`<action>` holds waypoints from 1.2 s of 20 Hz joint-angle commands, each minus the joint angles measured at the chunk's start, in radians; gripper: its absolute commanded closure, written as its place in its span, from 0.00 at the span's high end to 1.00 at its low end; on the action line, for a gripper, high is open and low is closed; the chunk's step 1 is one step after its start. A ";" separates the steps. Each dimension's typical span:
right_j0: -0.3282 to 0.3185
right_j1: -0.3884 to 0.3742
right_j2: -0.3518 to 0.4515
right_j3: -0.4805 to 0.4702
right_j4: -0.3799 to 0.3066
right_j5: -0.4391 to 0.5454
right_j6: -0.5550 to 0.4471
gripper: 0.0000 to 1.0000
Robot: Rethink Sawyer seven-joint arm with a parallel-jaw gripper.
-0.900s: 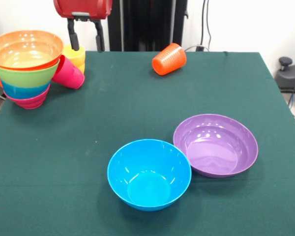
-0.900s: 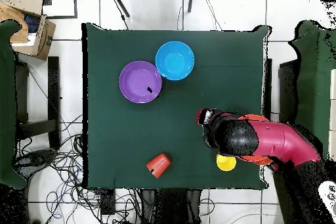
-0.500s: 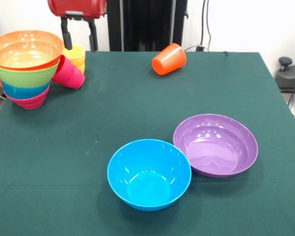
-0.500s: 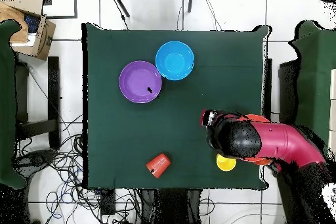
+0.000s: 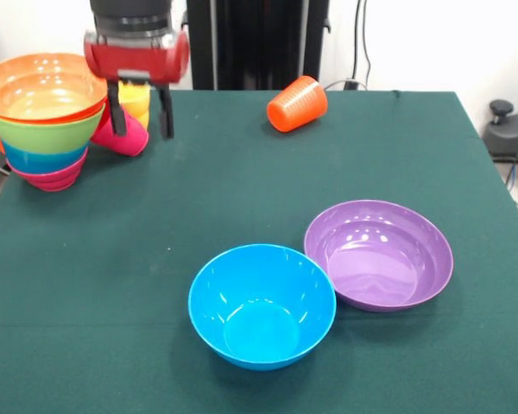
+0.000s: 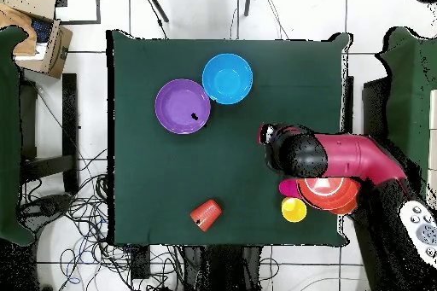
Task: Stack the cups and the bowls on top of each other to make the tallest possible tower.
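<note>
The tower (image 5: 45, 121) stands at the left edge: a large orange bowl (image 5: 43, 86) on top, then lime green, blue and magenta bowls. A red-pink cup (image 5: 125, 136) lies tilted against it, with a yellow cup (image 5: 136, 93) behind. My gripper (image 5: 142, 121) is open and empty, high above the table, nearer the front than the red-pink cup, its left finger in front of the cup. An orange cup (image 5: 297, 103) lies on its side at the far middle. A blue bowl (image 5: 262, 306) and a purple bowl (image 5: 378, 254) sit upright, touching, near the front. In the overhead view my arm (image 6: 341, 158) reaches beside the tower (image 6: 329, 194).
The green table cloth (image 5: 198, 198) ends close to the tower on the left. The overhead view shows the orange cup (image 6: 205, 214), yellow cup (image 6: 294, 210), blue bowl (image 6: 227, 78) and purple bowl (image 6: 182, 106). A cardboard box (image 6: 34, 36) sits off the table.
My gripper has come down from the top edge a little but is still high above the table, nearer the front than the red-pink cup, still open. The bowls and cups have not moved.
</note>
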 commanded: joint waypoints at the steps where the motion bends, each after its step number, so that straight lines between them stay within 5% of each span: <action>1: 0.089 0.171 -0.072 -0.263 -0.018 0.136 0.007 1.00; 7: 0.126 0.233 -0.107 -0.364 0.008 0.144 0.053 1.00; 24: 0.249 0.229 -0.150 -0.482 0.188 0.257 0.122 1.00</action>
